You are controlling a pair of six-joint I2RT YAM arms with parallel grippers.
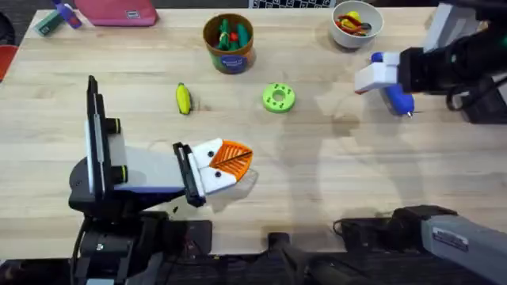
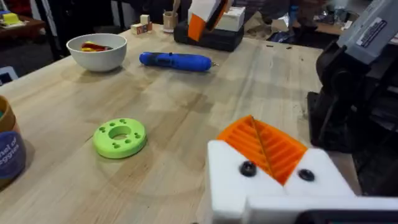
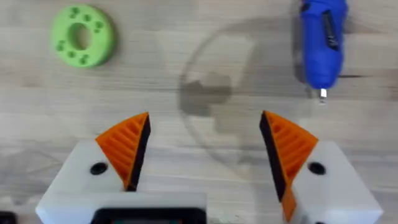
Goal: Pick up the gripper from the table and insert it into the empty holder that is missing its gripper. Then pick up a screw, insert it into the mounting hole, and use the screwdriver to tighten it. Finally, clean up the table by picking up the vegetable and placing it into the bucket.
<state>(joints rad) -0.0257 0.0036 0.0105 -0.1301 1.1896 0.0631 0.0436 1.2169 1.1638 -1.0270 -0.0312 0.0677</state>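
Observation:
My left gripper (image 1: pixel 238 161) rests low over the table's front middle, shut, its two orange ribbed pads (image 2: pixel 261 146) pressed together. Each pad sits in a white holder (image 2: pixel 323 186) bearing a dark dot, and I cannot tell which pad is the task's gripper. No screw can be made out. The blue screwdriver (image 1: pixel 396 99) lies on the table at the right. My right gripper (image 1: pixel 368 79) hovers open just beside it (image 3: pixel 205 149), with the screwdriver (image 3: pixel 323 40) off past one finger. The yellow vegetable (image 1: pixel 183 99) lies left of centre. The brown bucket (image 1: pixel 229 43) stands at the back.
A green disc with holes (image 1: pixel 278 97) lies between the vegetable and the screwdriver. At the back right stands a white bowl (image 1: pixel 356 22) with toy food in it. A pink pouch (image 1: pixel 119 12) lies at the back left. Bare wood stretches between the two grippers.

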